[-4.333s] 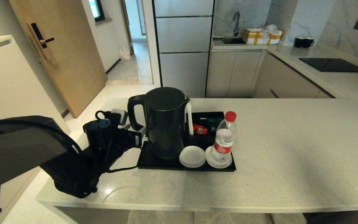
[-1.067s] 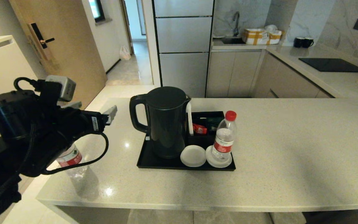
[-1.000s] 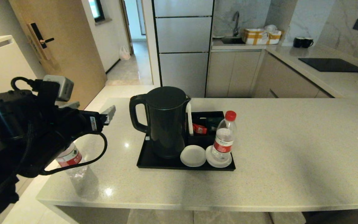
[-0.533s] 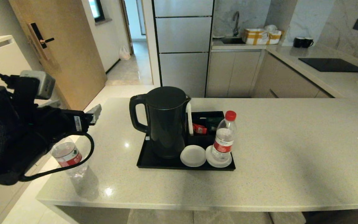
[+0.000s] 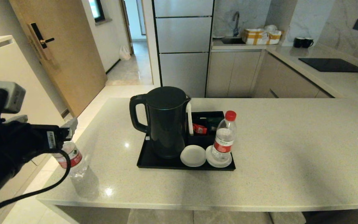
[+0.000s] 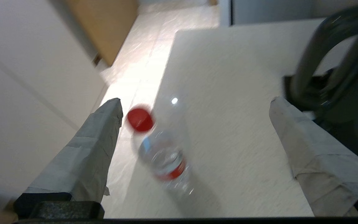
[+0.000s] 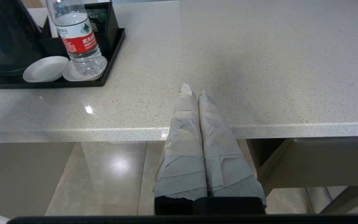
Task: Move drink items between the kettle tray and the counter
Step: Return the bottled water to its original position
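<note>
The black kettle (image 5: pixel 165 123) stands on the left of the black tray (image 5: pixel 146 161), its handle toward my left arm. One red-capped water bottle (image 5: pixel 224 137) stands on the tray's right coaster; the other coaster (image 5: pixel 192 156) is bare. A second bottle (image 5: pixel 73 158) stands upright on the beige counter (image 5: pixel 291 149), close to its left edge. My left gripper (image 5: pixel 68 127) hangs open above and left of that bottle, touching nothing. In the left wrist view the bottle (image 6: pixel 163 155) sits below the open gripper (image 6: pixel 196 102). My right gripper (image 7: pixel 194 91) is shut and empty, at the counter's front edge.
A sachet box (image 5: pixel 208 123) fills the tray's back right. The far counter carries a black cooktop (image 5: pixel 332 64), two black mugs (image 5: pixel 303 42) and a yellow-taped box (image 5: pixel 261 35). A wooden door (image 5: pixel 61 53) lies beyond the counter's left end.
My left arm has drawn back to the left, away from the kettle, with its gripper open. The bottle on the counter stays where it stood.
</note>
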Available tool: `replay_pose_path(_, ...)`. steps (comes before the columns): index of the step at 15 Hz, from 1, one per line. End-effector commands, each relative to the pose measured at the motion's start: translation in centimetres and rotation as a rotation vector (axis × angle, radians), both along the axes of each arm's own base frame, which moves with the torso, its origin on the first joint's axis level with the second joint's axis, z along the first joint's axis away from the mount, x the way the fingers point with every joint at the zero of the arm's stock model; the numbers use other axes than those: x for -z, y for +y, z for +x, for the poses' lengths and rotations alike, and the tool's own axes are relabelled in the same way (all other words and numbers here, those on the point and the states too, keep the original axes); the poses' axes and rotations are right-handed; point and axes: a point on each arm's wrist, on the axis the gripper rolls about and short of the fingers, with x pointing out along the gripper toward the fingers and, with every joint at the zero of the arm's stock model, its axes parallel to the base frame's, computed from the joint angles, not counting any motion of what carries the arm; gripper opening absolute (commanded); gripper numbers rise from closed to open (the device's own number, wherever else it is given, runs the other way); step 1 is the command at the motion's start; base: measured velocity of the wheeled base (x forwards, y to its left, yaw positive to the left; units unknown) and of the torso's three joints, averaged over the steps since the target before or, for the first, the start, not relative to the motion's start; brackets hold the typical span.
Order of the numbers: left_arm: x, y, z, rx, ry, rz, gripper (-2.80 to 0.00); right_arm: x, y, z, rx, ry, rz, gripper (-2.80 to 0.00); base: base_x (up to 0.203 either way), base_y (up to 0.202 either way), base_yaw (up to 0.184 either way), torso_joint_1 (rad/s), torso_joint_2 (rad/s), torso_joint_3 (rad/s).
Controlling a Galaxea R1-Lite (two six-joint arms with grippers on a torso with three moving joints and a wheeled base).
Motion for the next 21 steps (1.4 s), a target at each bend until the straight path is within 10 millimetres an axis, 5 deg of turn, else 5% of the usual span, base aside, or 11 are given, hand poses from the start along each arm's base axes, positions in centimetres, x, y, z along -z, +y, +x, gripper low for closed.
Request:
replay_pose_path(1,0.9,0.6,-1.5,-0.041,0.008,0.005,0.00,0.0,0.0,0.0,0.000,0.000,0.000,-2.80,0.000,0.000,0.000,0.000,0.00,0.000)
replay_pose_path(4,1.0,0.6,-1.5,-0.046,0.011,0.006,0.00,0.0,0.0,0.0,0.000,0.000,0.000,-2.80,0.000,0.000,0.000,0.000,0.00,0.000)
replay_pose_path(9,3.5,2.6,-5.8,-0.136,0.095,0.002,0.00,0.0,0.0,0.0,0.000,0.000,0.000,-2.80,0.000,0.000,0.000,0.000,0.00,0.000)
replay_pose_path(10,3.6,2.7,-6.0,-0.138,0.103,-0.001,-2.80,0.0,0.0,0.0,0.000,0.000,0.000,-2.80,0.000,0.000,0.000,0.000,0.00,0.000)
replay_pose_path(18,4.8,3.3,-8.2,-0.143,0.123,0.000,-2.80,0.0,0.0,0.0,0.000,0.000,0.000,-2.80,0.000,0.000,0.000,0.000,0.00,0.000)
replay_pose_path(21,6.8,3.5,-9.2,-0.126,0.153,-0.014,-2.80,0.0,0.0,0.0,0.000,0.000,0.000,-2.80,0.000,0.000,0.000,0.000,0.00,0.000)
